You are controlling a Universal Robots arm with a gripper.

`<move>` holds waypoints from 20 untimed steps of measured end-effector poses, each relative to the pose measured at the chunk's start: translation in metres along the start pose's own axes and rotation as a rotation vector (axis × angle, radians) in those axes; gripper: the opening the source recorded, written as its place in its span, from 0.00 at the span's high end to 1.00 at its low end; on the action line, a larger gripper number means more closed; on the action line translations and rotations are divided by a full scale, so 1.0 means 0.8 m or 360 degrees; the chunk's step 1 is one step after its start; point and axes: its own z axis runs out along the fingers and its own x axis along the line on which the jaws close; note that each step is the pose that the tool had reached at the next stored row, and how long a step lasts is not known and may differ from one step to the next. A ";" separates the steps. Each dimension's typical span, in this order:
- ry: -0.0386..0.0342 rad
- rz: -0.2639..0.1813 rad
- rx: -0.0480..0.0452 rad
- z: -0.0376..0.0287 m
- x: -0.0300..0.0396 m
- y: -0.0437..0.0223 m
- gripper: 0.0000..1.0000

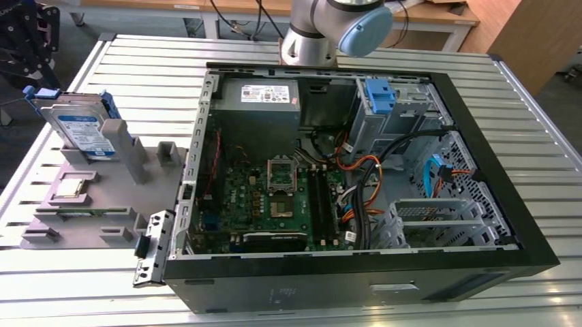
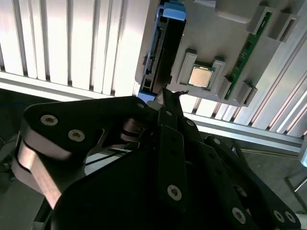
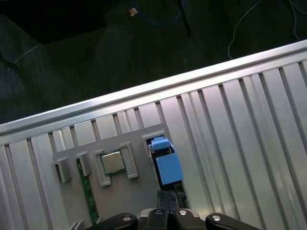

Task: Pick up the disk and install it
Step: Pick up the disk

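Pickup not yet begun: the disk (image 1: pixel 82 129) stands upright in a grey holder (image 1: pixel 100 208) on the slatted worktop (image 1: pixel 146 61), at the exterior view's left of the open computer case (image 1: pixel 364 279). The hand (image 3: pixel 166 200) hovers over it, pressed together, empty; grasping needs it spread.

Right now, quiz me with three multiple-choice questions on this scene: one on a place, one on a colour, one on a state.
1. Where is the disk? A. in a slot of the grey fixture beside the computer case; B. inside the case; C. flat on the floor.
2. What colour is the disk's frame? A. red; B. blue; C. green.
3. How is the case? A. closed; B. open, motherboard exposed; C. upside down.
Answers: 1 A, it stands on edge in the fixture; 2 B, blue plastic shows in both wrist views; 3 B, the board lies bare in the exterior view.
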 end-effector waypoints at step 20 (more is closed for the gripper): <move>-0.0004 -0.0059 0.0015 0.0047 -0.0006 -0.0029 0.89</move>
